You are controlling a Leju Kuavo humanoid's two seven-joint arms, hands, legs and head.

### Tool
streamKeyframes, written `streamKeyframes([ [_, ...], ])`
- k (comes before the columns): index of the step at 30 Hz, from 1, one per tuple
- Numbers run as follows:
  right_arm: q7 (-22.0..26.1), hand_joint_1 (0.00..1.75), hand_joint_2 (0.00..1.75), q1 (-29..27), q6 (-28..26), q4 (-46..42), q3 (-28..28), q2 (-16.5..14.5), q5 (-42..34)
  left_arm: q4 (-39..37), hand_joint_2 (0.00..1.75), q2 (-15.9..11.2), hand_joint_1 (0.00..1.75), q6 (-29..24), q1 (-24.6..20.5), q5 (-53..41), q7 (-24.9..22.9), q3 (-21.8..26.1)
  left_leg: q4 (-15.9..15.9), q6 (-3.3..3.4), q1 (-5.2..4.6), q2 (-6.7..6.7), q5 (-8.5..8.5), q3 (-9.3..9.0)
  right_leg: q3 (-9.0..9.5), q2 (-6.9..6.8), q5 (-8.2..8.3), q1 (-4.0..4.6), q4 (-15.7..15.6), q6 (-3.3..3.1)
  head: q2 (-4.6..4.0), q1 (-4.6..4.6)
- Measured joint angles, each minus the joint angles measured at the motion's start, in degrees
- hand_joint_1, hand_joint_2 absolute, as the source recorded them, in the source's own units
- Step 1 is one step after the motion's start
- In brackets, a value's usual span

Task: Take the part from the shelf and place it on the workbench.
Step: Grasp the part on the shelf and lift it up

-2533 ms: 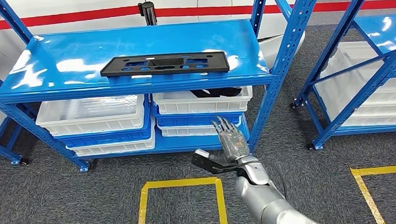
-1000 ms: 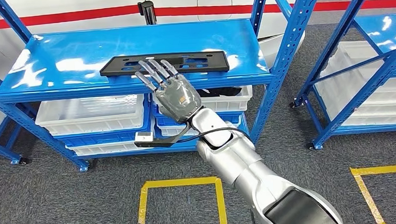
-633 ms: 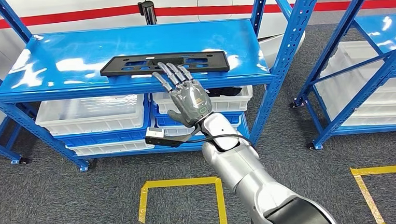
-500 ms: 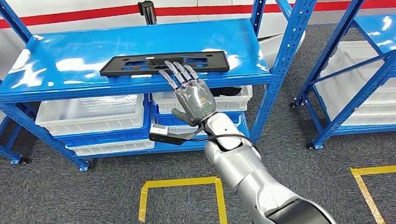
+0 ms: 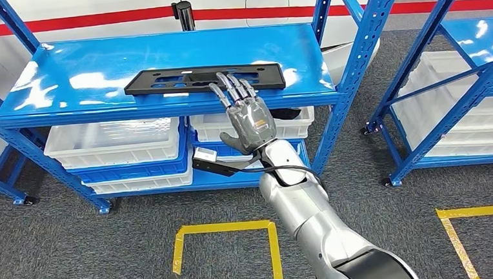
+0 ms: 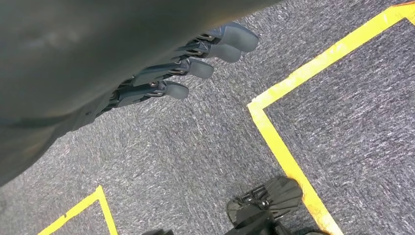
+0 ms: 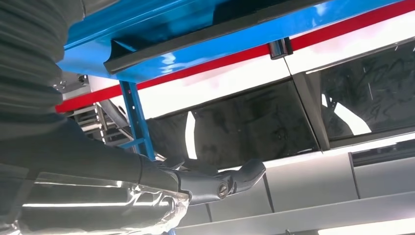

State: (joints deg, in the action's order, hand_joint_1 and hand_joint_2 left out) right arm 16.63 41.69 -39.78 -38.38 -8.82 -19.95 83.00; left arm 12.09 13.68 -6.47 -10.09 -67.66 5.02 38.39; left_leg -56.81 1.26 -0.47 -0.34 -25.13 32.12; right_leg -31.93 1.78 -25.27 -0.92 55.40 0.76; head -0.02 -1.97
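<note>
A long flat black part (image 5: 205,79) with several cut-outs lies on the upper blue shelf (image 5: 84,65), near its front edge. My right hand (image 5: 245,113) is raised in front of that shelf edge with its fingers spread, empty. Its fingertips (image 5: 231,82) overlap the part's front edge right of its middle; contact cannot be told. In the right wrist view the part's edge (image 7: 195,36) shows as a dark strip on the blue shelf, and a finger (image 7: 220,181) reaches out with nothing in it. My left hand (image 6: 176,63) hangs over the grey carpet, fingers extended and empty.
White and blue bins (image 5: 115,147) are stacked on the lower shelf. A blue upright post (image 5: 349,68) stands right of my arm, and a second blue rack (image 5: 460,74) stands further right. Yellow tape lines (image 5: 223,228) mark the carpet.
My right arm rose from in front of the bins up to the upper shelf, then slid right along the part's front edge. The part has not moved.
</note>
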Motion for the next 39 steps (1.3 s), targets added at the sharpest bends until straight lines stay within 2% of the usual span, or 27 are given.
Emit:
streamKeyframes([
  [15,0.37,0.00,1.75,-0.62,0.00,-0.01,-2.34,-0.38,-6.22,-0.07,0.00,0.00,0.00,-0.88,0.13,1.70,0.27,1.76,0.00,0.00,0.00,0.00,0.00,0.03,0.00,0.00,0.00,0.00,0.00,0.00,0.00,0.00],
  [34,0.35,0.00,1.75,-2.03,0.00,0.00,-2.83,-0.44,-5.48,-0.14,0.00,0.00,0.00,-1.92,0.20,2.57,-0.12,3.66,0.00,0.00,0.00,-0.01,0.00,0.03,0.00,0.00,0.00,0.00,0.00,0.00,0.00,0.00],
  [38,0.35,0.00,1.75,-2.17,0.00,-0.01,-2.75,-0.46,-5.16,-0.15,0.00,-0.03,0.00,-2.06,0.20,2.89,-0.16,3.94,-0.65,0.38,0.01,-0.05,-0.24,0.34,-0.02,0.04,0.23,-0.84,-0.17,0.38,0.00,-0.05],
  [39,0.35,0.00,1.75,-2.18,-0.01,-0.04,-2.70,-0.50,-5.08,-0.15,0.00,-0.03,0.00,-2.09,0.20,3.02,-0.18,4.03,-0.54,0.53,0.06,-0.03,-0.19,0.34,-0.02,0.08,0.28,-0.81,-0.21,0.49,0.01,-0.08],
])
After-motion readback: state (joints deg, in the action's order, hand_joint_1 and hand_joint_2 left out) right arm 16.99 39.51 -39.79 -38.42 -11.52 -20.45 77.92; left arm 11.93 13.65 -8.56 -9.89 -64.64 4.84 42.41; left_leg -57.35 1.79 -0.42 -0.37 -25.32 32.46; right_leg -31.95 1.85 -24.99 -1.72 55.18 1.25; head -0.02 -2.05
